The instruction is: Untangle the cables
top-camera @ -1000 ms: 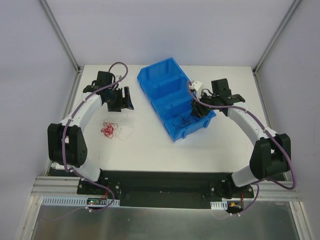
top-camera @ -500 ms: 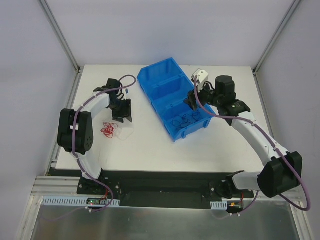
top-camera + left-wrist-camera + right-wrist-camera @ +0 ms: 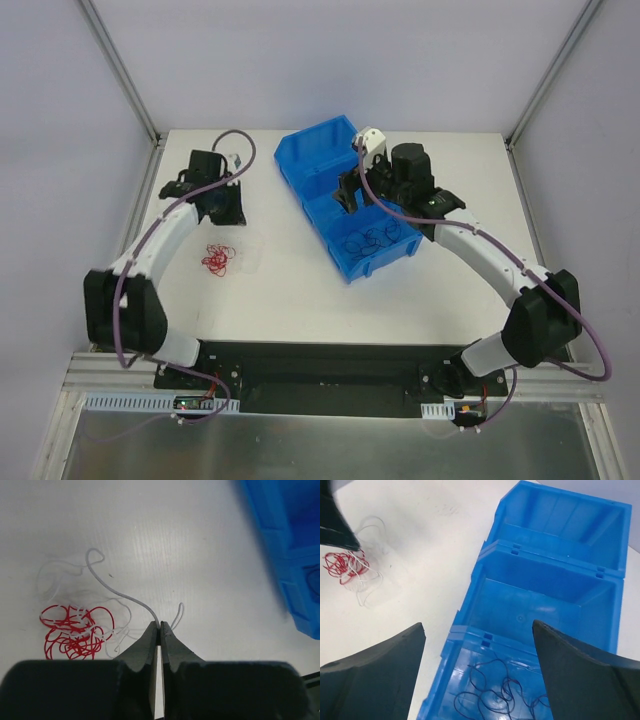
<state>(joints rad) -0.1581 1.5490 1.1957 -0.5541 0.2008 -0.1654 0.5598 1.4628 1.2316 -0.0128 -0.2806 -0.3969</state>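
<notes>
The red cable (image 3: 70,632) lies in a curly heap on the white table, with the thin white cable (image 3: 120,596) looped over and beside it. My left gripper (image 3: 160,627) is shut on a strand of the white cable, at the heap's right side. In the top view the left gripper (image 3: 222,212) stands just behind the red cable (image 3: 215,260). The black cable (image 3: 495,695) lies loose in the near compartment of the blue bin (image 3: 545,577). My right gripper (image 3: 479,624) hangs open above the bin, holding nothing.
The blue bin (image 3: 310,160) has three compartments and sits slantwise at the table's middle back; its two far compartments hold nothing. Metal frame posts rise at both back corners. Bare table lies in front of the bin and the heap.
The left gripper has closed on the white cable by the red heap. The right gripper has opened wide and shifted left over the bin; the black cable rests in the near compartment.
</notes>
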